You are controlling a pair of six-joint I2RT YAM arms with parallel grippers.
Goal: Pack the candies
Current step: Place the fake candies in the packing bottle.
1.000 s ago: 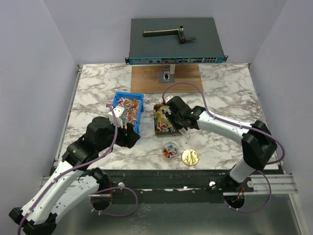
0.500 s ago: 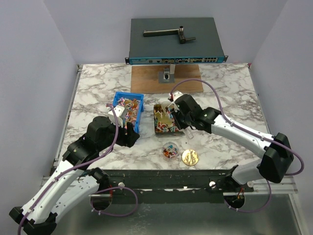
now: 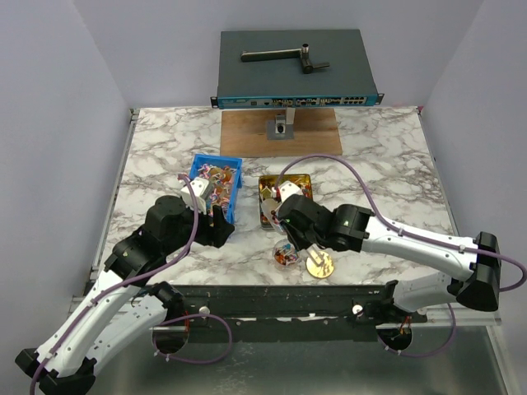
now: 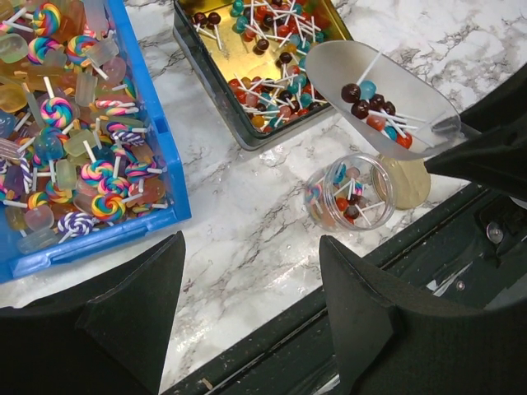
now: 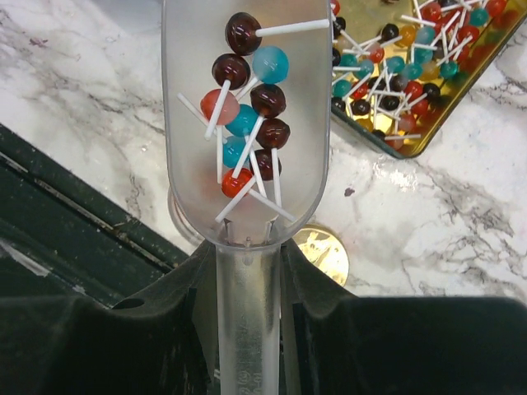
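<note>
R claw [image 5: 247, 276] is pinched on the handle of a clear scoop [image 5: 191, 58]; candies [image 5: 247, 123] are carried in it, apparently just over the small jar [image 4: 352, 191] on the desk [image 4: 461, 33]. L claw [image 4: 251, 247] is spread wide near the blue bin [image 4: 169, 164].

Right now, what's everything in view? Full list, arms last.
blue bin: 1, blue, left of the tin, full of swirl lollipops and pale sweets
gold tin: 1, gold inside, mid-table, holds ball lollipops
candies: many, red, teal and brown balls on white sticks; in tin, scoop and jar
scoop: 1, clear, loaded, held over the jar and lid
jar: 1, clear, open, partly filled, near edge
lid: 1, gold, flat beside the jar
network switch: 1, dark grey, behind the far edge
wooden board: 1, brown, in front of the switch
table: 1, white marble
left gripper: open, empty, by the bin
right gripper: shut on the scoop handle
</note>
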